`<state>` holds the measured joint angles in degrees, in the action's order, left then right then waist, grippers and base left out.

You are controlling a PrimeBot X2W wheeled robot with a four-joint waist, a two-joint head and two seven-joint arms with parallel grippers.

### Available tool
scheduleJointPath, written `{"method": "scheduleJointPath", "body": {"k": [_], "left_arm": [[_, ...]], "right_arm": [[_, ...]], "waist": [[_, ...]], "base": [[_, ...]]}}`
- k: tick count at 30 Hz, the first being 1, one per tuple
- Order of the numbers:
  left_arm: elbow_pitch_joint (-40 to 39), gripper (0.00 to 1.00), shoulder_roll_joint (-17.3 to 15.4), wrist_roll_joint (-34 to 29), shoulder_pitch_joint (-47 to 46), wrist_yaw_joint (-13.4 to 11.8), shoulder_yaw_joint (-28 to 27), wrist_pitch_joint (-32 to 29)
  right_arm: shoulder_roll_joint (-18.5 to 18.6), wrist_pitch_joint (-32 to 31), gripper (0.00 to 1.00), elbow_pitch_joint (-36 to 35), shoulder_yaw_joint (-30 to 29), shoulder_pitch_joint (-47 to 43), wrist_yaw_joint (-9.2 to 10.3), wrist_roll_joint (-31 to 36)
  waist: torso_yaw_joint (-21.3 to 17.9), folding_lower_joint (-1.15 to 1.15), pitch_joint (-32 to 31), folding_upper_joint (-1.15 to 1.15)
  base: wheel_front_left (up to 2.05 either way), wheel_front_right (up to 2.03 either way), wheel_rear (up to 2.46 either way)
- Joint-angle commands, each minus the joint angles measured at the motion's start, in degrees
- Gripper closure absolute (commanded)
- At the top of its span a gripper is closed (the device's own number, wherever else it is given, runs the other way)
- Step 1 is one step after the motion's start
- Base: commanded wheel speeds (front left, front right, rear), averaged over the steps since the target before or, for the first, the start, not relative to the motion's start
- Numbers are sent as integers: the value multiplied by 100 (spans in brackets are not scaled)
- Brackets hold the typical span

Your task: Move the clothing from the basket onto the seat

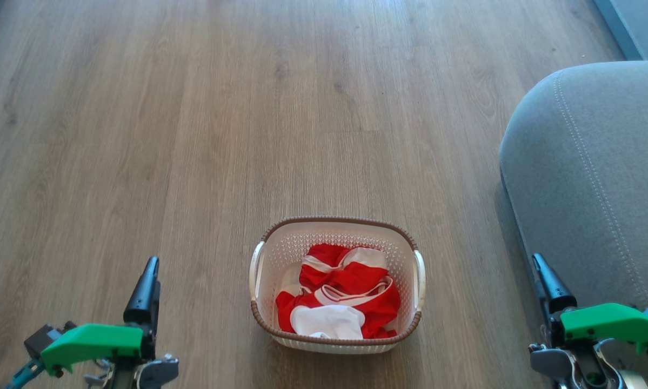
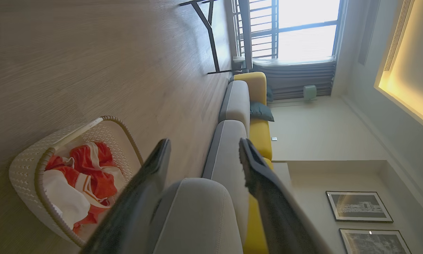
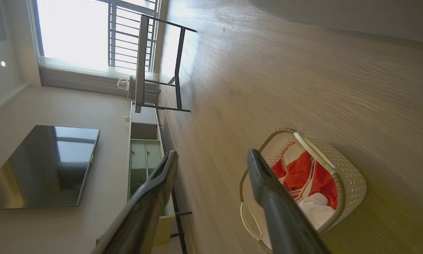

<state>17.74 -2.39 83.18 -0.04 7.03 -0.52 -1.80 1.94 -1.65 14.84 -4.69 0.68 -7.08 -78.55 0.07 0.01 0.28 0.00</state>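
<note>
The cream basket (image 1: 302,240) with a brown rim stands on the wood floor, low in the middle of the head view. Inside it lies the crumpled red and white clothing (image 1: 345,294). To the right rises the big grey seat (image 1: 588,178) with light stitching. My left gripper (image 1: 149,270) hovers left of the basket and my right gripper (image 1: 540,265) hangs between basket and seat. Both are apart from them. In the left wrist view, my left gripper (image 2: 204,144) is open and empty, with the basket (image 2: 42,165), clothing (image 2: 88,173) and seat (image 2: 197,211) beyond. The open right gripper (image 3: 213,153) sees the basket (image 3: 349,176) and clothing (image 3: 303,173).
Wood floor (image 1: 194,108) stretches ahead and to the left of the basket. Further off stand a table on dark metal legs (image 3: 177,70), a low cabinet (image 3: 142,155) under a wall screen (image 3: 42,165), and the sofa's yellow back (image 2: 259,134) by a bright window.
</note>
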Motion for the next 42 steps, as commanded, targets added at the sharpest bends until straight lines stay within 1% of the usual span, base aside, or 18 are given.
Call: {"method": "scheduleJointPath", "body": {"k": [1,14,20,21,23,24,32,42], "left_arm": [[-215,0,-27,-128,-309,-12,-11,78],[-256,0,-29,-1108,-366,-77,55,297],[-244,0,-35,-1689,-405,-81,50,397],[-244,0,-35,-1689,-405,-81,50,397],[-229,0,-39,-1959,-417,-72,46,448],[-229,0,-39,-1959,-417,-72,46,448],[-184,0,-58,-2666,-451,-36,64,582],[-132,0,-116,-3505,-516,2,61,751]], "right_arm": [[98,63,0,-244,54,125,-10,164],[203,282,0,-358,207,120,-14,1491],[329,383,0,-379,341,166,-16,2070],[329,383,0,-379,341,166,-16,2070],[409,430,0,-383,433,204,-17,2346],[409,430,0,-383,433,204,-17,2346],[658,542,0,-366,815,356,-20,2976],[965,723,0,-317,1265,545,-23,3518]], "waist": [[1,-1,-4,0],[23,-1,-18,0],[18,-1,-18,0],[18,-1,-18,0],[13,-1,-21,0],[13,-1,-21,0],[6,-1,-26,0],[26,-1,-7,0]], "base": [[0,0,0],[0,0,0],[0,0,0],[0,0,0],[0,0,0],[0,0,0],[0,0,0],[0,0,0]]}}
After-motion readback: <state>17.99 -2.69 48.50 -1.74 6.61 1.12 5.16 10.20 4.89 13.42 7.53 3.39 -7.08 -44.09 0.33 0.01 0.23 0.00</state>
